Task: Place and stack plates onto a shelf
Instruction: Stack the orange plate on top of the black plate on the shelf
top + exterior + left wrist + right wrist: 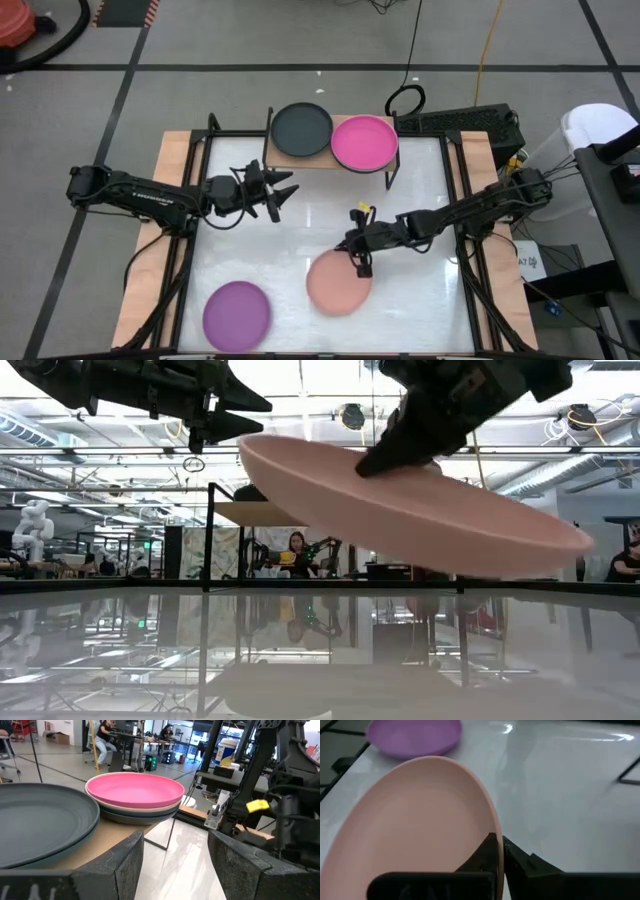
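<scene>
A salmon pink plate is lifted above the table's near middle, and my right gripper is shut on it; in the low view the plate hangs tilted in the air. A purple plate lies flat on the table near the near-left corner. The shelf stands at the far edge. It carries a dark plate and, beside it, a magenta plate on top of a beige and a dark one. My left gripper hovers open just in front of the shelf. My right gripper pinches the salmon plate's rim on the plate's far-right side, one finger over the inner face and one under the rim. The fingers slant down from the table's right. The plate is lifted clear of the table and tilted.
The white table top lies between wooden side rails. The shelf's thin black legs stand on the far part of the table. The two arms are close together near the middle. Cables and a monitor sit beyond the far edge; people show in the room behind.
</scene>
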